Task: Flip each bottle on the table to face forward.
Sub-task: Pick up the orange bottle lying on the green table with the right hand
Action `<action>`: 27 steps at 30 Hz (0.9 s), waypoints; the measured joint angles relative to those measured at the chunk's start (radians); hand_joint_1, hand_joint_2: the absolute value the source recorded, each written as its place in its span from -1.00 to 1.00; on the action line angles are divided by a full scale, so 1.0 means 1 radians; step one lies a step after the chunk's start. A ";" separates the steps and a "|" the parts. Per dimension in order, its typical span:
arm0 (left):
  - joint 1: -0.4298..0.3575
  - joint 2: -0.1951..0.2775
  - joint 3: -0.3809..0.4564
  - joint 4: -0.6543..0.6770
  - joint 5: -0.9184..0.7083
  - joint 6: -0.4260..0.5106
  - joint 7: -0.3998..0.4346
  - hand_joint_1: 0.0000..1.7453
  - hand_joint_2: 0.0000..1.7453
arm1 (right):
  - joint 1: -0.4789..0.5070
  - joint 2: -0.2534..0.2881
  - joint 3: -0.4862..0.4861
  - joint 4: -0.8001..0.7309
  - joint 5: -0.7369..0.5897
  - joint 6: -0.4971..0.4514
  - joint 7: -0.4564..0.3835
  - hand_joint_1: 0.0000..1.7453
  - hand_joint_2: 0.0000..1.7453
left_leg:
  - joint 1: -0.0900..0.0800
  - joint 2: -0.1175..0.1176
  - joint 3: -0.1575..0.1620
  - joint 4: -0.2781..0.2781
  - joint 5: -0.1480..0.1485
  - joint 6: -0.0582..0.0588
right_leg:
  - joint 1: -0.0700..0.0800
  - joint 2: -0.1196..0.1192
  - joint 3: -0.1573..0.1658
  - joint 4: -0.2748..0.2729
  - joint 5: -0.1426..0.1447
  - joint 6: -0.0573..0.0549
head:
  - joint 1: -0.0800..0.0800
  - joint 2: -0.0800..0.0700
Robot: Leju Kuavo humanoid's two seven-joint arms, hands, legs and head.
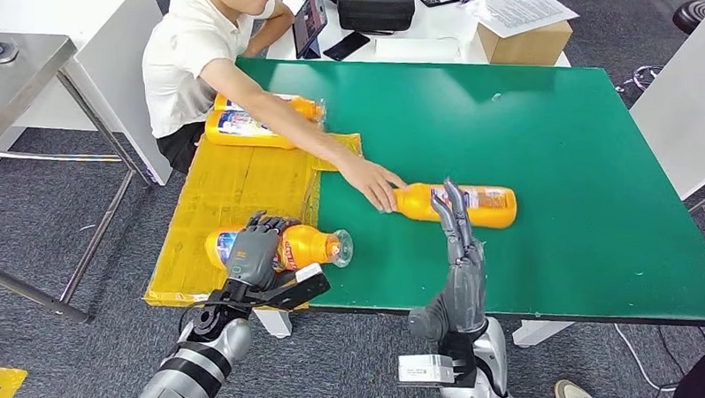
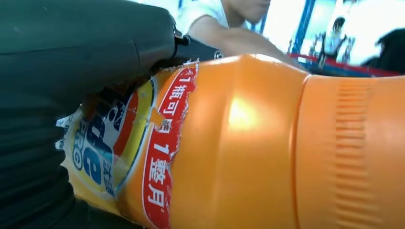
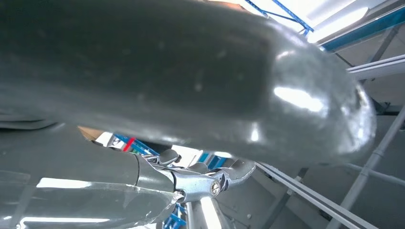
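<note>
The left hand wraps over the near bottle, gripping its labelled middle, probably to roll it label-up; the cap points away toward the green table. The right hand stands empty, fingers straight and apart, raised well above the level of the second bottle, which a person's hand touches at the neck. Beyond, two more bottles lie half hidden behind the person's arm.
</note>
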 joint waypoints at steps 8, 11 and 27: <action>-0.047 -0.002 -0.005 0.051 -0.005 -0.043 0.007 0.95 1.00 | -0.001 -0.003 0.012 0.017 -0.015 0.000 0.000 -1.00 -1.00 | 0.000 0.000 0.001 0.000 0.000 0.000 | 0.000 0.000 0.001 0.000 0.000 0.000 | 0.000 0.000; -0.053 -0.002 -0.009 0.060 -0.007 -0.047 0.007 0.81 1.00 | -0.003 -0.004 0.014 0.022 -0.016 0.001 0.000 -1.00 -1.00 | 0.000 0.000 0.001 0.000 0.000 0.000 | 0.000 0.000 0.001 0.000 0.000 0.000 | 0.000 0.000; -0.151 -0.016 -0.011 0.189 0.027 -0.301 0.004 -1.00 1.00 | -0.032 -0.006 0.029 0.055 -0.075 0.038 0.000 -1.00 -1.00 | 0.000 0.000 0.002 0.000 0.001 0.000 | 0.000 0.000 0.002 0.001 0.000 0.000 | 0.000 0.000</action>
